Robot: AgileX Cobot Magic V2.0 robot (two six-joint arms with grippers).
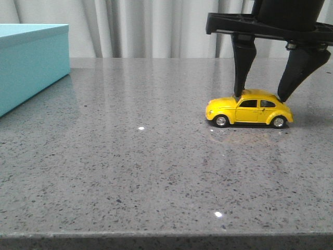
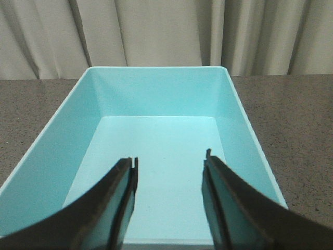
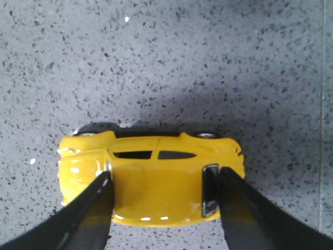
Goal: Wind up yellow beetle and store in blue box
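Observation:
The yellow beetle (image 1: 248, 110) stands on its wheels on the grey table, right of centre. My right gripper (image 1: 260, 98) comes down over it from above. One finger rests against the windshield and the other against the rear window. In the right wrist view the gripper (image 3: 164, 177) has its two fingers pressed on either end of the beetle's (image 3: 156, 187) cabin. The blue box (image 1: 28, 60) stands at the far left. My left gripper (image 2: 169, 161) hangs open and empty over the box's bare inside (image 2: 156, 135). It is out of the front view.
The speckled grey table (image 1: 130, 166) runs to a front edge at the bottom of the front view. Pale curtains (image 1: 145, 26) hang behind it. The box's near rim (image 2: 171, 241) lies below the left fingers.

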